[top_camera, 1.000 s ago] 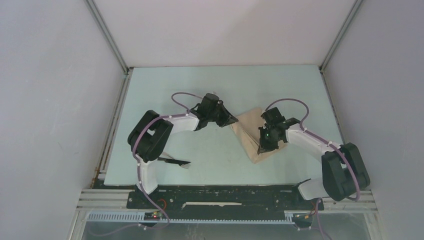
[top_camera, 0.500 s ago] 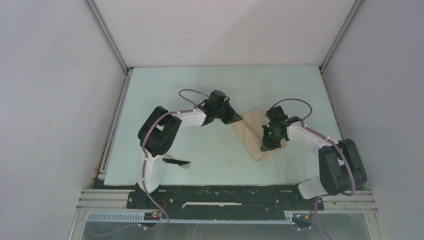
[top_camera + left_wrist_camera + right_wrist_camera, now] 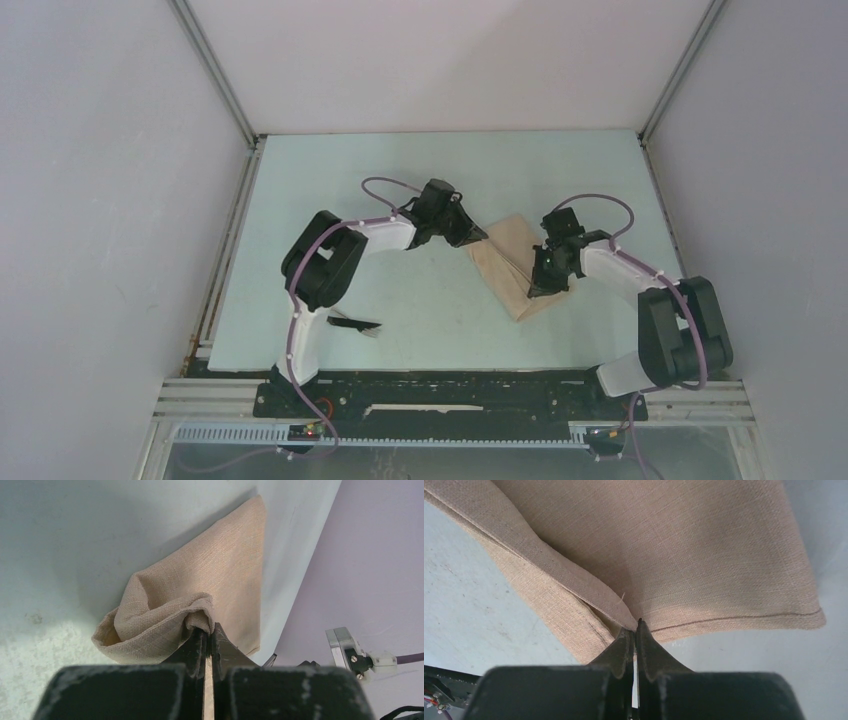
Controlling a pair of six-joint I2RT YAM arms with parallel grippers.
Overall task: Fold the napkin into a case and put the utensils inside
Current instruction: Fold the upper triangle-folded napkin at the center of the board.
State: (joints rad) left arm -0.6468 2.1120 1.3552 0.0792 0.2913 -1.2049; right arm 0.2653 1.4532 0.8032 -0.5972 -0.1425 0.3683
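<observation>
Two arms: left arm (image 3: 375, 235) and right arm (image 3: 620, 268), both reaching in to the one cloth right of centre in the overhead view.
Item 1: napkin (image 3: 505, 265), tan cloth lying on the pale bench (image 3: 400, 170). It is partly folded into a wedge-like packet of several layers, wrinkled, and not yet a flat case.
Item 2: utensils (image 3: 352, 323), slim dark pieces with a pale end, low left in the overhead view. They lie near the left arm's base, well apart from the napkin; the count is too small to tell.
Grip, left: left jaws together, clamped on a bunched, rolled-over fold of the napkin (image 3: 220, 575) at lower centre of the wrist view. The cloth humps up there.
Grip, right: right jaws together, pinching the hemmed edge where two layers of the napkin (image 3: 699, 555) meet. A stitched hem runs off toward the right of the frame.
Step in hand: folding, by judgement. Each arm holds one side of the packet, seemingly to bring an edge over and shape the pocket. Insertion has not begun.
Progress: judged roughly midway through the folding; utensils untouched.
Next move calls for: carrying both held edges over together and laying them flat so the layers line up. The jaws should then let go without dragging the cloth, leaving an open mouth for the cutlery.
Risk: soft fabric may slump or spring open once released, and uneven pull from either arm could skew the fold.
</observation>
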